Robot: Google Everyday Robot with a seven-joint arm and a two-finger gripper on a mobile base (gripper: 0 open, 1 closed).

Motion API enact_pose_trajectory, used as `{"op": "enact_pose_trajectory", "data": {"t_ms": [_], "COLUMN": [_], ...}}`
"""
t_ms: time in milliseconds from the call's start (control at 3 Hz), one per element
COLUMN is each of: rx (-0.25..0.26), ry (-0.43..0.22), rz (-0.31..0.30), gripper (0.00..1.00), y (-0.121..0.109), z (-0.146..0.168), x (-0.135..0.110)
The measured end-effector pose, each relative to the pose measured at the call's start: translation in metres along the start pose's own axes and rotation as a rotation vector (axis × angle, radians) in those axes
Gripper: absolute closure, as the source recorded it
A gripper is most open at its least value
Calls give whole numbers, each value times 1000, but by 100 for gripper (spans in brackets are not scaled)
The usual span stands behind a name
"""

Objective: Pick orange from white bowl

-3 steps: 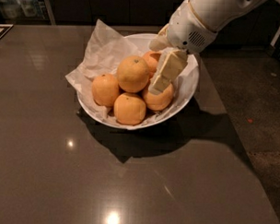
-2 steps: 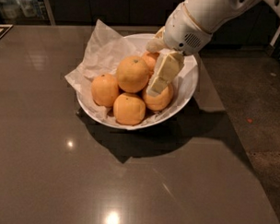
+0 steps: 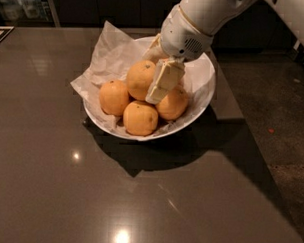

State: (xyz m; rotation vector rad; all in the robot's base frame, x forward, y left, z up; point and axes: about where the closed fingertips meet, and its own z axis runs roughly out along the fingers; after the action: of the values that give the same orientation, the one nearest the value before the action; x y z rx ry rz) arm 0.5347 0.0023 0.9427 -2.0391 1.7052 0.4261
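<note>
The white bowl (image 3: 205, 90) stands on the dark table, lined with crumpled white paper (image 3: 112, 54). The largest orange (image 3: 138, 77), yellow-orange with a small dark stem dot, sits on top of the pile in the middle. Three smaller, deeper-orange ones lie around it: one at the left (image 3: 114, 97), one at the front (image 3: 140, 118) and one at the right (image 3: 172, 104). A fifth is hidden. My gripper (image 3: 161, 84) reaches down into the bowl from the upper right. Its cream-coloured tip lies against the right side of the largest orange and covers part of the right one.
The dark glossy table (image 3: 64, 190) carries the bowl near its far right part. The table's right edge (image 3: 256, 152) runs diagonally, with dark floor (image 3: 288, 98) beyond it. My white arm (image 3: 210, 15) hangs over the bowl's back right rim.
My gripper has moved left and slightly down inside the bowl, from over the right orange to the right flank of the largest orange. The oranges and bowl have not moved.
</note>
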Motion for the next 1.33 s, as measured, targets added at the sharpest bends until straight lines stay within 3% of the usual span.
{"op": "enact_pose_trajectory", "data": {"t_ms": [333,1000,1333], "rx": [-16,-30,-34], "ry": [1,5,2], "rz": [-54,-46,-41], "gripper": [37,35,53], "y": [9,2,1], "z": [6,13,15], "x": [-14,-2,2]}}
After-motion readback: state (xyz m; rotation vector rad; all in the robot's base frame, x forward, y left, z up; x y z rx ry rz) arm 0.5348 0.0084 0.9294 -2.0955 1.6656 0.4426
